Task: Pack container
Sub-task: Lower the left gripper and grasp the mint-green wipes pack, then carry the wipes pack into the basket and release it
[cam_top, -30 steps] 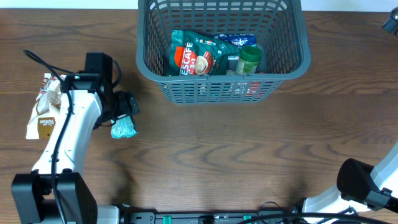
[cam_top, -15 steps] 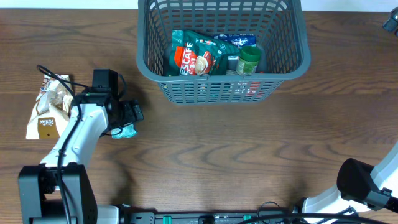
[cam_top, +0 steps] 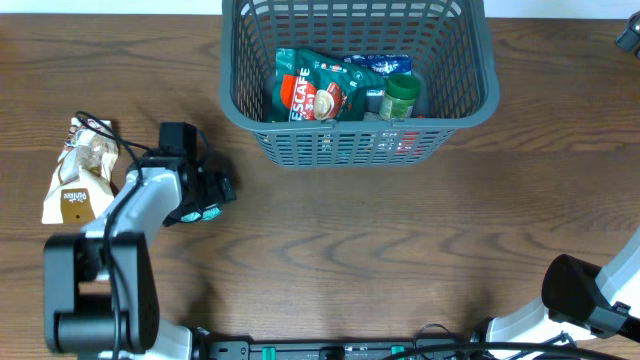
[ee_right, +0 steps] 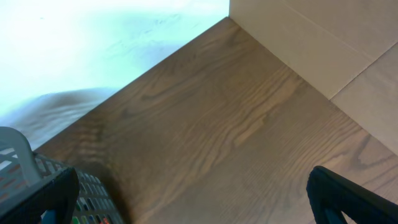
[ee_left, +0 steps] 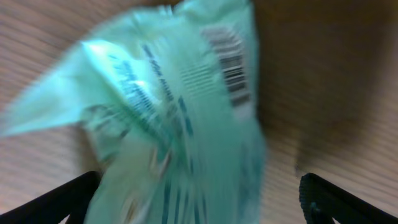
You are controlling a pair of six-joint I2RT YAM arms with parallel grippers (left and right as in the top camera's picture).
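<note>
A dark wooden table (cam_top: 400, 230) seen from above. The container (cam_top: 355, 140), a large dark grey plastic basket with slotted sides and a thick rim, stands at the far edge of the table, a little right of centre. Inside it lie a green and red coffee packet (cam_top: 312, 92), a blue packet (cam_top: 380, 64) behind that, and a green-lidded jar (cam_top: 399, 96) to the right. The left arm (cam_top: 135, 215) reaches over the left part of the table, well apart from the basket, with the left gripper (cam_top: 210, 190) low over a small pale green packet (cam_top: 203, 213) lying on the wood. In the left wrist view this packet (ee_left: 180, 124), blurred and showing a barcode, fills most of the picture and lies between the two dark fingertips (ee_left: 56, 202), which stand wide apart; the claw is open, and a gap shows beside the right-hand finger. Further left on the table lies a clear snack bag (cam_top: 82, 180) with a brown label. The right arm (cam_top: 590, 295) sits at the near right corner. In the right wrist view the right gripper (ee_right: 193, 208) is spread wide with nothing between its fingertips (ee_right: 37, 199), looking down on bare wood, a corner of the basket (ee_right: 15, 158) at lower left.
</note>
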